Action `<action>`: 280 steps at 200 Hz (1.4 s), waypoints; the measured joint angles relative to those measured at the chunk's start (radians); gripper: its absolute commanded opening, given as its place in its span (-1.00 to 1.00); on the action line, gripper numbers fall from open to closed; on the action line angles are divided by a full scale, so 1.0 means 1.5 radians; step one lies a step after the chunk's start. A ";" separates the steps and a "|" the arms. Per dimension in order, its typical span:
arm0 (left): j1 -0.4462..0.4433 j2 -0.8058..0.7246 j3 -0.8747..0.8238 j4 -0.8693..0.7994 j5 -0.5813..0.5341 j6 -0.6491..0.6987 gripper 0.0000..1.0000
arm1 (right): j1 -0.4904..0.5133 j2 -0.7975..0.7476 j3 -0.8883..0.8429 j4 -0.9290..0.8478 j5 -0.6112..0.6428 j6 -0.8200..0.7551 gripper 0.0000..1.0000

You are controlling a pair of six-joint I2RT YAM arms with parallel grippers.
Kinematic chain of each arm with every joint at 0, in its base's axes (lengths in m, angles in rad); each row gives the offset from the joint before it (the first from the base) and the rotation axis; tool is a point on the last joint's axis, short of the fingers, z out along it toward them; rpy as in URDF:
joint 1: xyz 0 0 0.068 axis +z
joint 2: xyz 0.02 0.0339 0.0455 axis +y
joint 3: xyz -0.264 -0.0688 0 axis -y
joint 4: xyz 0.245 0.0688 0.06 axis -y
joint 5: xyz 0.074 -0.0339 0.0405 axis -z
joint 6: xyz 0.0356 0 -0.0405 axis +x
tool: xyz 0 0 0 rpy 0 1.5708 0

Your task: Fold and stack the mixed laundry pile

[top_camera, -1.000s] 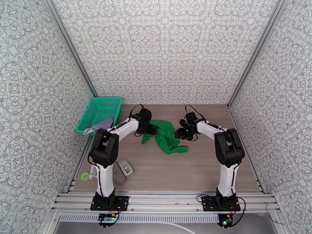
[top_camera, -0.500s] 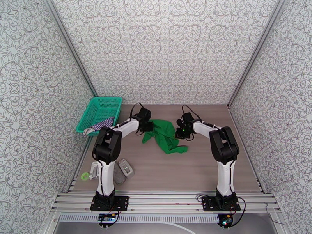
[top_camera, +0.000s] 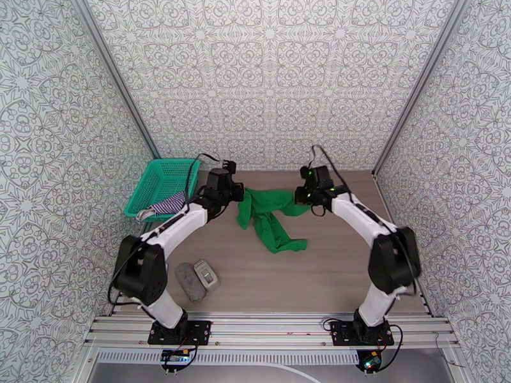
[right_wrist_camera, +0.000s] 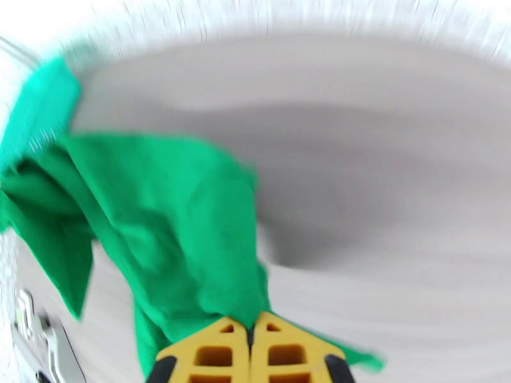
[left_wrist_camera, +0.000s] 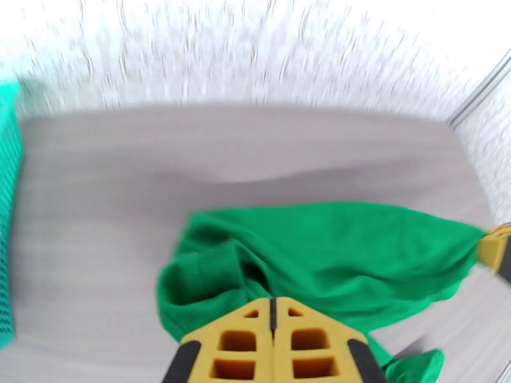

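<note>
My left fingers (left_wrist_camera: 281,312) are clenched on one end of the green shirt (top_camera: 268,215) and my right fingers (right_wrist_camera: 259,330) are pinched onto the other end. The shirt hangs between them over the far middle of the table (top_camera: 332,276). Its long axis runs left to right, and a loose tail trails toward me onto the wood. The striped top (top_camera: 167,204) lies draped in the near end of the teal basket (top_camera: 163,173).

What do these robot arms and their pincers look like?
The left arm and right arm are white tubes with black joints, on black base plates, with thin black cables looping at the wrists. The left gripper and right gripper have yellow fingers with square cut-outs.
</note>
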 measured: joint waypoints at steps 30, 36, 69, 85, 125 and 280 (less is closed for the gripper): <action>-0.014 -0.058 0.001 0.010 -0.012 0.033 -1.00 | 0.000 -0.071 0.017 0.010 0.075 -0.029 -1.00; -0.019 -0.072 0.002 0.010 -0.012 0.042 -1.00 | 0.000 -0.082 0.020 0.010 0.086 -0.035 -1.00; -0.055 -0.149 0.053 0.006 -0.009 0.096 -1.00 | 0.000 -0.156 0.057 0.007 0.147 -0.080 -1.00; -0.070 -0.186 0.099 0.006 0.001 0.126 -1.00 | 0.000 -0.194 0.085 0.006 0.169 -0.102 -1.00; -0.160 -0.243 0.232 -0.017 0.034 0.212 -1.00 | 0.000 -0.301 0.138 -0.008 0.208 -0.141 -1.00; -0.170 0.021 0.003 0.057 0.207 0.061 0.57 | -0.004 0.042 0.394 -0.224 -0.062 -0.137 -1.00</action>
